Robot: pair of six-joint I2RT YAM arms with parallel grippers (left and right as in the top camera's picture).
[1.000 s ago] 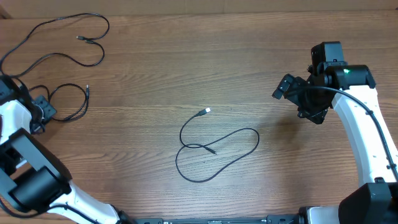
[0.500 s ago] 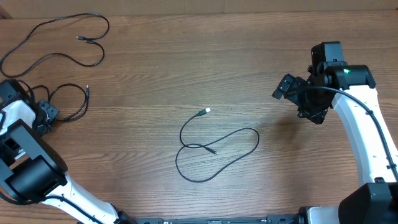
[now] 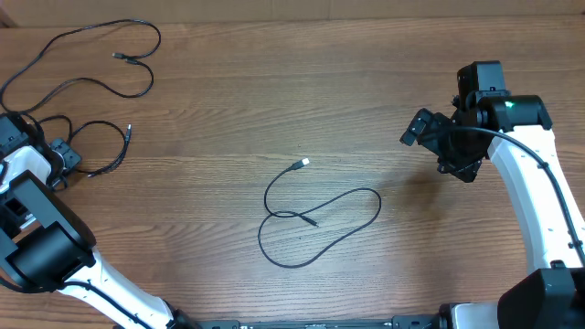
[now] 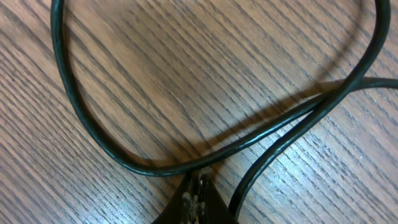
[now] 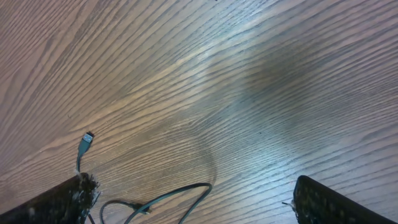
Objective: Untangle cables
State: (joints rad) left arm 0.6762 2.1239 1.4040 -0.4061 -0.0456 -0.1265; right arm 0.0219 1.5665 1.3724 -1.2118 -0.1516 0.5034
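Three black cables lie on the wooden table. A long one [image 3: 91, 55] snakes at the far left. A short looped one [image 3: 108, 151] lies by my left gripper [image 3: 57, 157]. A third [image 3: 320, 219] loops at the centre, its silver plug [image 3: 303, 163] pointing far-right. In the left wrist view my left gripper [image 4: 198, 194] has its fingers pressed together at the short cable [image 4: 93, 130], which crosses right at the tips. My right gripper [image 3: 430, 137] hovers open and empty to the right of the centre cable, which shows in the right wrist view [image 5: 161, 198] between the spread fingers [image 5: 193, 205].
The wooden table [image 3: 274, 100] fills the view. Its far edge runs along the top. The two arm bases stand at the near left and near right corners.
My left gripper has shifted slightly toward the far left, dragging the short cable's loop with it. The right arm and the centre cable have not moved.
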